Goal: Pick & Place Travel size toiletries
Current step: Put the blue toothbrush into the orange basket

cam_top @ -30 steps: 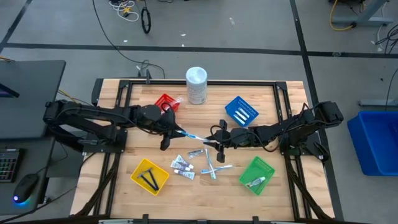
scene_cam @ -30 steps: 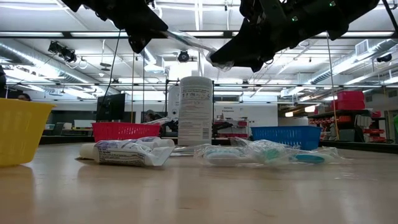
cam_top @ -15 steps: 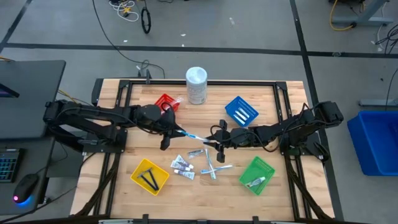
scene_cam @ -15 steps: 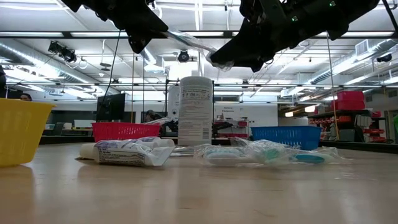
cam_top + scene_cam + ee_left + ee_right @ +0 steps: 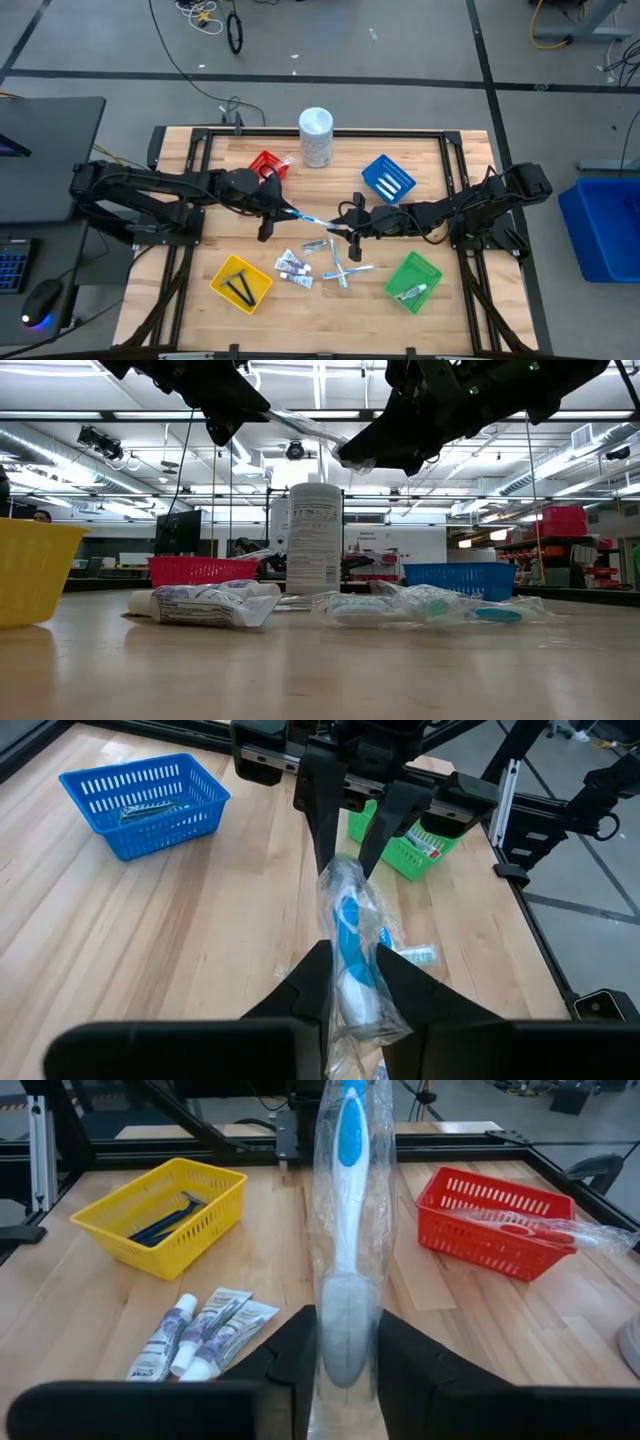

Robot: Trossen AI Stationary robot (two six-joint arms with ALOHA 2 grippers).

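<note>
Currently my left gripper and right gripper each grip one end of the wrapped toothbrush, above the toothpaste tubes.

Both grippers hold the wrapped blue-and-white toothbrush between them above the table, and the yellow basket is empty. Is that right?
Not quite. The left gripper and right gripper do share the wrapped toothbrush, but the yellow basket is not empty: the right wrist view shows dark thin pieces lying in it.

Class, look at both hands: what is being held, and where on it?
A wrapped toothbrush, held above the table between both: left hand at one end, right hand at the other.
</note>
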